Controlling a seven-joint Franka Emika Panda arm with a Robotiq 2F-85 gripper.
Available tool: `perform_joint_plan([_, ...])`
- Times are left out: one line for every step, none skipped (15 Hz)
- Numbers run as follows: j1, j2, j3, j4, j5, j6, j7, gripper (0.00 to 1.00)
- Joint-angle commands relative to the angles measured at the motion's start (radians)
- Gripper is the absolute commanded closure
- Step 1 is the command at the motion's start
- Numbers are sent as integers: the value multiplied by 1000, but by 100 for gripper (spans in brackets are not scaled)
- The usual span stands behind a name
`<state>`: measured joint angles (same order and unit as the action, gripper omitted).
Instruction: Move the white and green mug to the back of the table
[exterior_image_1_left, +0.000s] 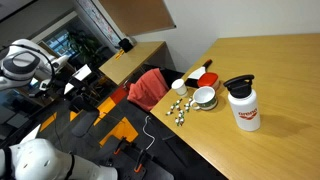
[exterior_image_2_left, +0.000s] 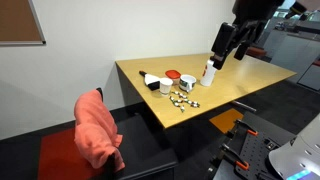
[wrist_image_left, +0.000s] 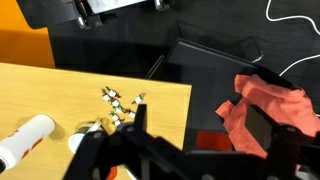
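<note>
The light-brown wooden table (exterior_image_1_left: 285, 65) (exterior_image_2_left: 250, 88) fills part of both exterior views, with a dark chair pushed up to its edge and a red cloth (exterior_image_1_left: 150, 88) (exterior_image_2_left: 98, 128) draped over the chair's back. The arm hangs above the table in an exterior view, and its gripper (exterior_image_2_left: 222, 52) hovers high in the air near the table's edge, off to the side of a tall white bottle (exterior_image_2_left: 209, 73) (exterior_image_1_left: 243, 106) with a black lid and red print. The fingers are dark and small there, and only a blurred dark mass in the wrist view, but they stand wide apart (nothing shows between them, and they touch nothing). The white and green mug (exterior_image_1_left: 205, 97) (exterior_image_2_left: 187, 83) stands upright on the table near the edge by the chair, between the bottle and a smaller plain white cup (exterior_image_1_left: 178, 86) (exterior_image_2_left: 165, 87), and just beside a red round thing (exterior_image_1_left: 208, 78) (exterior_image_2_left: 173, 75). A scatter of small pieces (exterior_image_1_left: 178, 109) (exterior_image_2_left: 183, 99) (wrist_image_left: 120, 100) lies close to the mug, nearer the table's edge.
</note>
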<state>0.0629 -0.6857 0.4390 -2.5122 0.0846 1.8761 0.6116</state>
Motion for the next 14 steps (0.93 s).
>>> perform_joint_plan([24, 8, -20, 1, -15, -1, 14, 0])
perform_joint_plan([24, 8, -20, 1, -15, -1, 14, 0])
perform_joint_plan([24, 8, -20, 1, -15, -1, 14, 0])
perform_joint_plan([24, 8, -20, 1, -15, -1, 14, 0])
perform_joint_plan([24, 8, -20, 1, -15, -1, 14, 0])
perform_joint_plan([-2, 13, -25, -2, -34, 28, 31, 0])
perform_joint_plan([-20, 19, -40, -6, -46, 51, 36, 0])
perform_joint_plan([-49, 25, -62, -14, -65, 86, 51, 0])
perform_joint_plan([-68, 34, -85, -20, -76, 119, 66, 0])
perform_joint_plan([-96, 45, -109, -27, -92, 152, 79, 0])
perform_joint_plan([-129, 61, -133, -38, -112, 192, 100, 0])
perform_joint_plan([-159, 80, -157, -50, -130, 238, 116, 0])
perform_joint_plan([-187, 101, -178, -59, -146, 281, 133, 0])
perform_joint_plan([-222, 127, -196, -74, -168, 335, 159, 0])
